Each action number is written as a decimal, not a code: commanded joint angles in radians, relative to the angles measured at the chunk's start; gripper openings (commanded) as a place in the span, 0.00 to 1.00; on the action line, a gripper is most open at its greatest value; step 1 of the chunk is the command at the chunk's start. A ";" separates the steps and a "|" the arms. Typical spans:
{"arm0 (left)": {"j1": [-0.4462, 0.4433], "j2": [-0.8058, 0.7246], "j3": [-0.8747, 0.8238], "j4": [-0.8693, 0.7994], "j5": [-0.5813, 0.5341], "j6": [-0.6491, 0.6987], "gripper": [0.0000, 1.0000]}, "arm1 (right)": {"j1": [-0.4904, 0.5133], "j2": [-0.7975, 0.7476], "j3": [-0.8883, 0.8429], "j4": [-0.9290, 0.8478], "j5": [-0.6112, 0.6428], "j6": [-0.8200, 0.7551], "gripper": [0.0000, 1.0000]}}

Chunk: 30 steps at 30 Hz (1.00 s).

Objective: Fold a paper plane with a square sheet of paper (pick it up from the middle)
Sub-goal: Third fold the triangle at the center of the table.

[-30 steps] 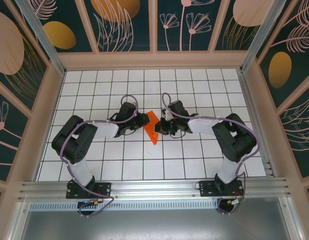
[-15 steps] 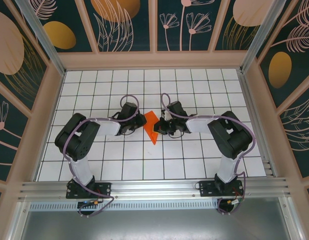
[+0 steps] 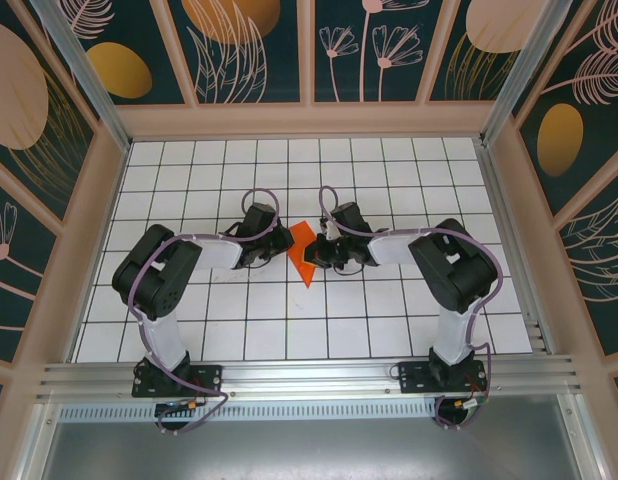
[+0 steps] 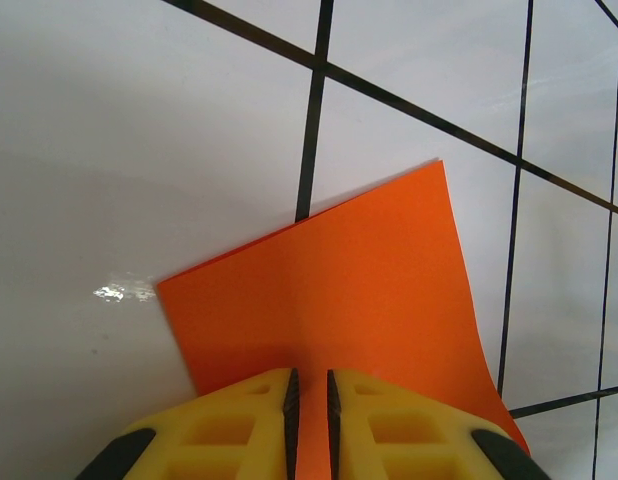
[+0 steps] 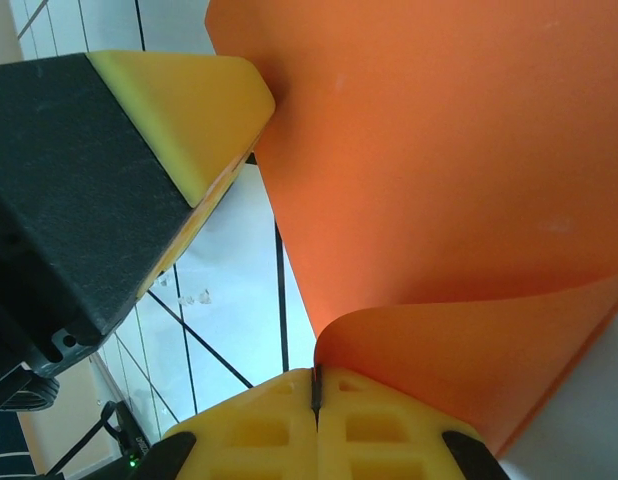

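The square sheet of paper (image 3: 303, 262) is bright orange and partly folded, standing up off the white grid table between my two grippers. My right gripper (image 5: 315, 372) is shut on one curled edge of the sheet (image 5: 439, 150), which bends up and over its fingers. My left gripper (image 4: 309, 375) points at the sheet (image 4: 349, 280) along its centre crease. Its jaws stand a narrow slit apart, with orange showing in the gap. In the top view the left gripper (image 3: 285, 243) and right gripper (image 3: 317, 252) face each other across the paper. No paper plane shape shows.
The white gridded table (image 3: 389, 310) is walled by a wooden frame with patterned panels (image 3: 309, 120). An aluminium rail (image 3: 309, 378) runs along the near edge by the arm bases. One left finger (image 5: 189, 110) looms close in the right wrist view, touching the sheet's edge.
The left jaws have narrowed to a slit. The right gripper has shifted slightly toward the left one, with the left gripper drawing closer to the sheet.
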 commanded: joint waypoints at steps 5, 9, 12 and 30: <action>-0.002 0.034 0.014 -0.036 0.022 0.017 0.19 | 0.007 0.031 0.034 0.031 -0.002 0.000 0.00; -0.002 0.033 0.014 -0.036 0.024 0.018 0.19 | 0.008 0.037 0.036 0.027 -0.001 -0.001 0.00; -0.001 0.034 0.012 -0.035 0.025 0.018 0.19 | 0.008 0.041 0.036 0.028 -0.001 -0.001 0.00; -0.002 0.029 0.008 -0.031 0.037 0.014 0.19 | 0.007 0.066 0.047 0.015 0.001 -0.013 0.00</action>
